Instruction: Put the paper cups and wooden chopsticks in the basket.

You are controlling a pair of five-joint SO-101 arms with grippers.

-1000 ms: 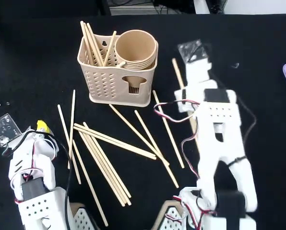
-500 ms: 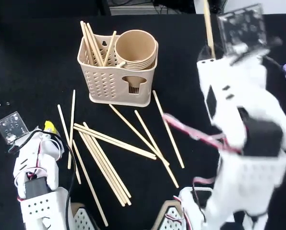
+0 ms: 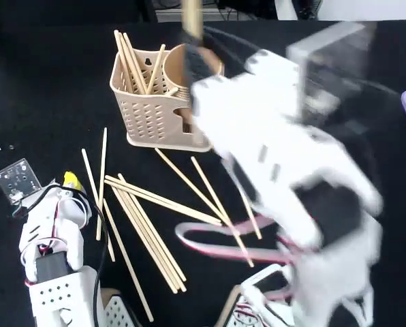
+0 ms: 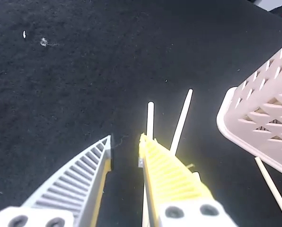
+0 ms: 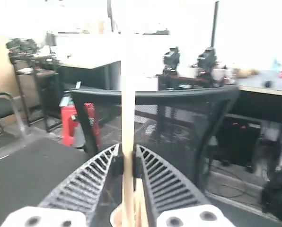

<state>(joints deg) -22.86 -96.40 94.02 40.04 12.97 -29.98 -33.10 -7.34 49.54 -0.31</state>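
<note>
One wooden chopstick (image 5: 127,109) stood pinched upright in the right gripper (image 5: 127,163) over the basket (image 3: 152,119); lowering it tip-first beside the other sticks looked wisest. The left gripper (image 4: 124,151) hung slightly open over loose chopsticks (image 4: 150,118).

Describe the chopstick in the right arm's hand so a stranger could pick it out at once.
Find the beige perforated basket at the far side of the black table. The white arm over it pinches one wooden chopstick in the right hand. Unlike the loose chopsticks lying flat on the table and the sticks leaning in the basket, this one is off the table and upright.
</note>
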